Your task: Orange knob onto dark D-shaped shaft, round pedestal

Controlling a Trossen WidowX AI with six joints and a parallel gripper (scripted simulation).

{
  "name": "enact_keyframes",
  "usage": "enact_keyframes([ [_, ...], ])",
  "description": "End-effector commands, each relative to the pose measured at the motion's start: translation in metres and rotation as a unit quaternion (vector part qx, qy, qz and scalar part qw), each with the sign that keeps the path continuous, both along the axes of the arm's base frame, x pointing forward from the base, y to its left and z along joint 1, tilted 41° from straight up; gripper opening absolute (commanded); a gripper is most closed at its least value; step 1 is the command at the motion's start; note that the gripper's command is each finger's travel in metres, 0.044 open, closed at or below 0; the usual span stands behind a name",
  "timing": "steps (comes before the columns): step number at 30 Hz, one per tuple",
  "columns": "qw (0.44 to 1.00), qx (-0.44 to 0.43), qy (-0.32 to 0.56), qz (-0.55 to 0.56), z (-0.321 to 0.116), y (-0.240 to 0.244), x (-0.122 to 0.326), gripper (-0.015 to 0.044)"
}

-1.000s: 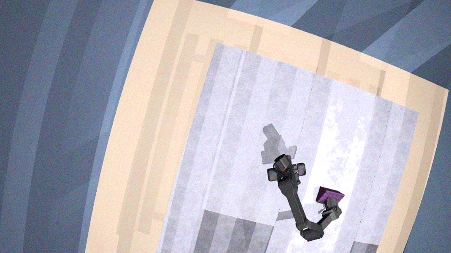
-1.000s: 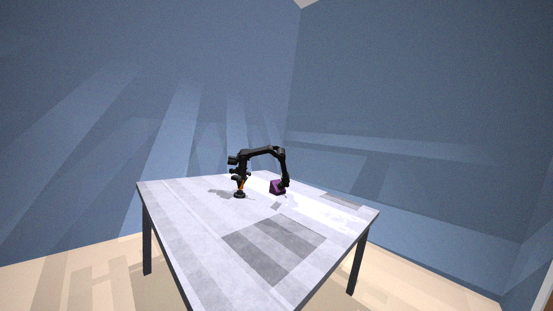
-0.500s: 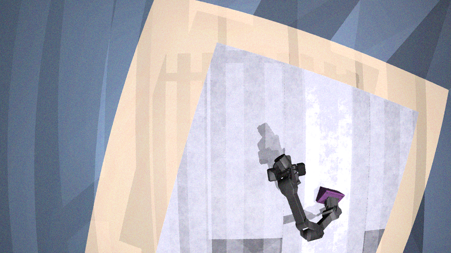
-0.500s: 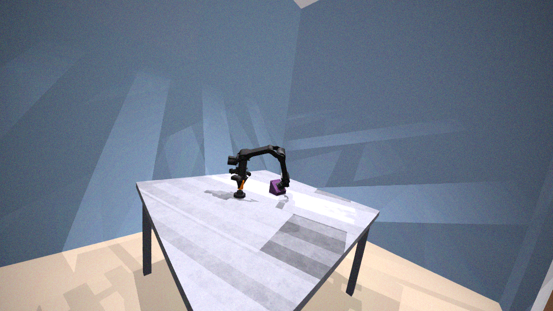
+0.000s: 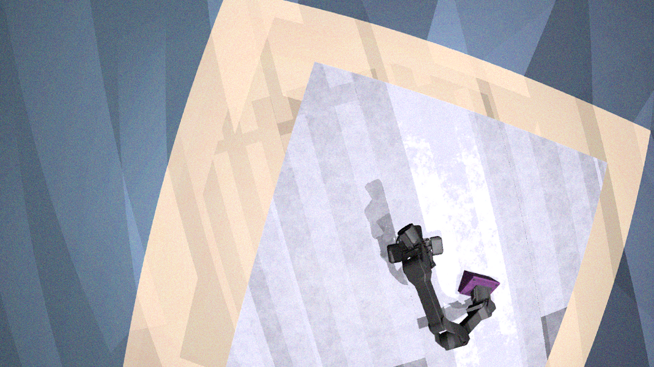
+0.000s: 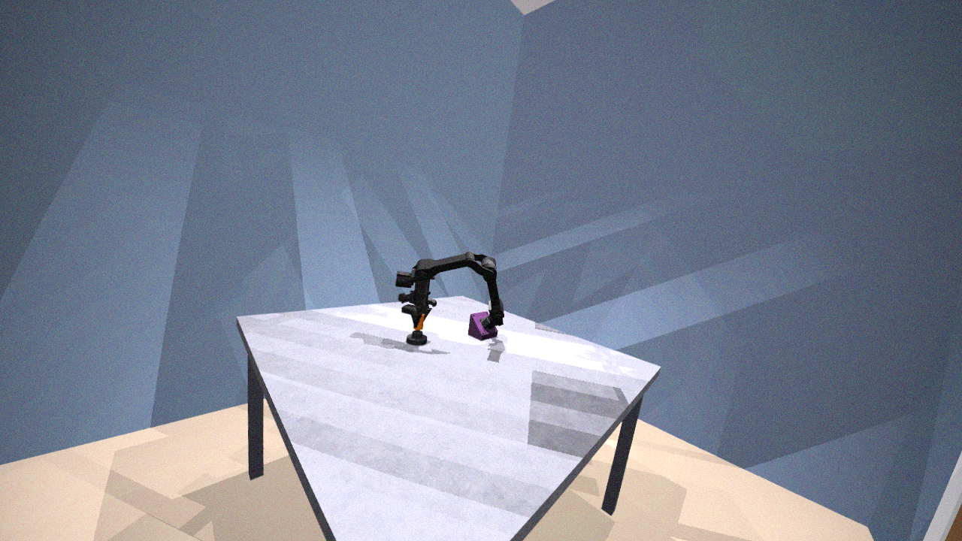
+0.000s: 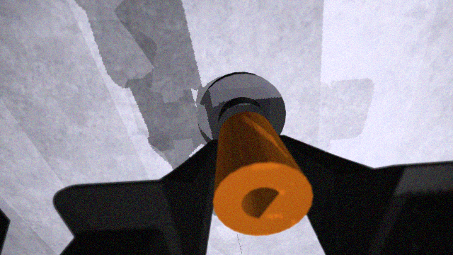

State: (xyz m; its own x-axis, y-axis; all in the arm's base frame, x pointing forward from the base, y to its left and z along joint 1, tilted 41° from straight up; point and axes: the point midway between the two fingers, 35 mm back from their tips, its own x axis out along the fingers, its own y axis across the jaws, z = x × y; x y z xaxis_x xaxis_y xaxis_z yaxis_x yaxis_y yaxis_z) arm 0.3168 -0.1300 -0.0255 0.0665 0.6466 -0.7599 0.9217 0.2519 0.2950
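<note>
The orange knob (image 6: 420,321) (image 7: 260,170) is gripped between the fingers (image 6: 418,321), above the round pedestal (image 6: 416,340) (image 7: 244,86) on the counter (image 5: 328,193) (image 6: 416,417) (image 7: 389,53). Its D-shaped hole is shown only in the wrist view; from the top, the knob is hidden by the arm (image 5: 429,298) (image 6: 447,263). Whether the shaft is entered cannot be told.

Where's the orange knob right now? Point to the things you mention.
The orange cylindrical knob (image 6: 420,321) (image 7: 258,142) is in the black pincer (image 6: 418,324) (image 7: 247,143), directly above the round dark pedestal (image 6: 416,340) (image 7: 248,86), left of the purple block (image 6: 479,325) in the exterior view.
</note>
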Motion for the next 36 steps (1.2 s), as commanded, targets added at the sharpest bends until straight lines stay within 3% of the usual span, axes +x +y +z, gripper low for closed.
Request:
enact_keyframes([
  [1,1.0,0.002,0.011,-0.015,0.0,0.0,0.001,0.0],
  [36,1.0,-0.002,-0.009,0.011,-0.01,0.009,0.001,0.0],
])
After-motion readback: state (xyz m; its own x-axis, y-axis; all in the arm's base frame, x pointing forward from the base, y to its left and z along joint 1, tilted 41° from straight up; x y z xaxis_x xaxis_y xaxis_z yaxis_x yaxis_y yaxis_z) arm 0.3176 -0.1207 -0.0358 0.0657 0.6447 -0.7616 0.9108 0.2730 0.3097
